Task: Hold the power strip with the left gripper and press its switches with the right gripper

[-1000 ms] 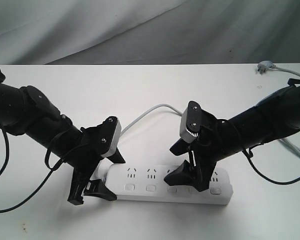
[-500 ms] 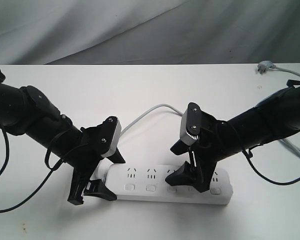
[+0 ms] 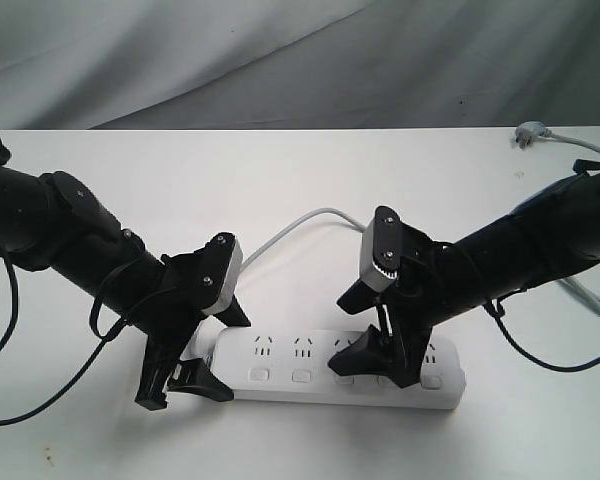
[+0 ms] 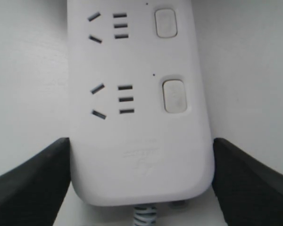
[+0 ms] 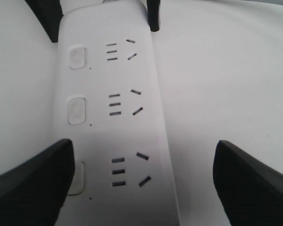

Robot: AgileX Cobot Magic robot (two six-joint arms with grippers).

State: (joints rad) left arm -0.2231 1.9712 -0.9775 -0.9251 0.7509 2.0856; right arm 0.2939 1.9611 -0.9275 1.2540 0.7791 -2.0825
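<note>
We are seeing the power strip [image 3: 280, 365] lying flat near the table's [image 3: 310, 170] front edge, the left gripper [image 4: 140, 155] clamping its cord end. The right gripper [image 5: 144, 150] is hanging wide open over the middle, one jaw beside a switch [image 5: 79, 176]. We are judging that an off-centre push is risking a missed switch or the strip's free end tipping.

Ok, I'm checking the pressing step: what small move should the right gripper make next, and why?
Probably ease the right gripper straight down: one of its fingers is over a switch on the power strip, and the left gripper clamps the strip's cord end, so it should stay put.
</note>
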